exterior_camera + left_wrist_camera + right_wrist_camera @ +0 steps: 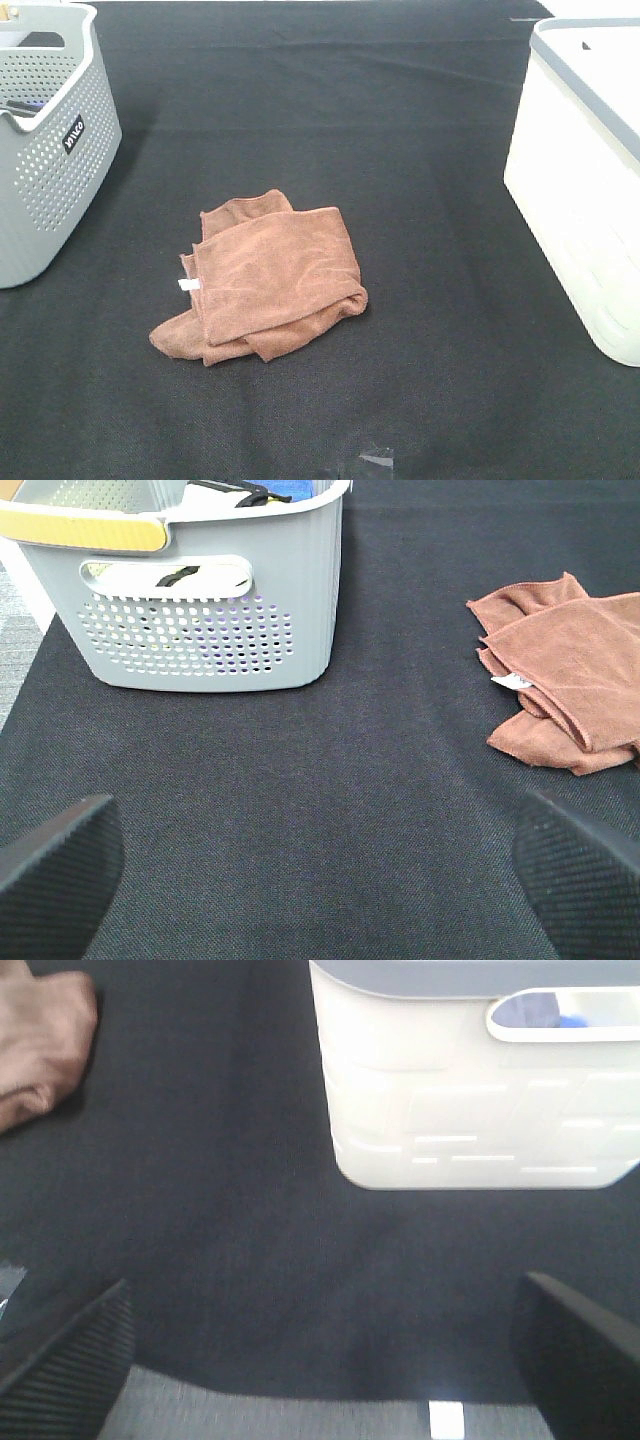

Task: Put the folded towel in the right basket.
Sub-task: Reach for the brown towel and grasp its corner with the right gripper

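Black, finely ribbed, wedge-shaped pads [55, 865] on left gripper [320, 875] and right gripper [320, 1360].

**Grey perforated basket** [200, 630]: plastic, upright on the black woven mat [320, 810]. Its facing wall has rows of round holes below an oblong grip slot [165, 575]. A yellow handle [90, 527] lies across its rim. Inside are a black strap [235, 490] and something blue [280, 488], both only partly seen.

**Folded towel** [570, 670]: rust-brown, loosely layered, flat on the mat, beside the basket and clear of it. A small white tag [511, 682] sits at the edge facing the basket.

**Left gripper** [320, 880]: two dark textured pads [55, 870] spread wide, with only mat between them. It is nearer the camera than the basket and touches neither basket nor towel.
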Available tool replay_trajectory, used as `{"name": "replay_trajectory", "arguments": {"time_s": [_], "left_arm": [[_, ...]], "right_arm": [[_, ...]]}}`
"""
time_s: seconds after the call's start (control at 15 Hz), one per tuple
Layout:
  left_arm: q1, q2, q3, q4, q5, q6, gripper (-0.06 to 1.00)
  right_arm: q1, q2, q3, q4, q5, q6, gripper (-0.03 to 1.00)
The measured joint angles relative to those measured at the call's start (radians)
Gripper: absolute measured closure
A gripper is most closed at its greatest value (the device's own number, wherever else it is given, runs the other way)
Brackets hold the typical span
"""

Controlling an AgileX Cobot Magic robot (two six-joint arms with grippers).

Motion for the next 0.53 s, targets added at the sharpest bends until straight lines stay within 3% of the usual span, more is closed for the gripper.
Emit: {"name": "replay_trajectory", "arguments": {"time_s": [0.2, 0.53], "left_arm": [[0.0, 0.0, 0.0, -0.052, 0.0, 0.005, -0.04], [0.0, 0.0, 0.0, -0.067, 0.0, 0.015, -0.04]], "right_arm": [[0.0, 0.419, -0.288, 0.04, 0.012, 0.027, -0.01], [0.0, 0.879, -0.676, 0.201, 0.009, 0.033, -0.01]]}}
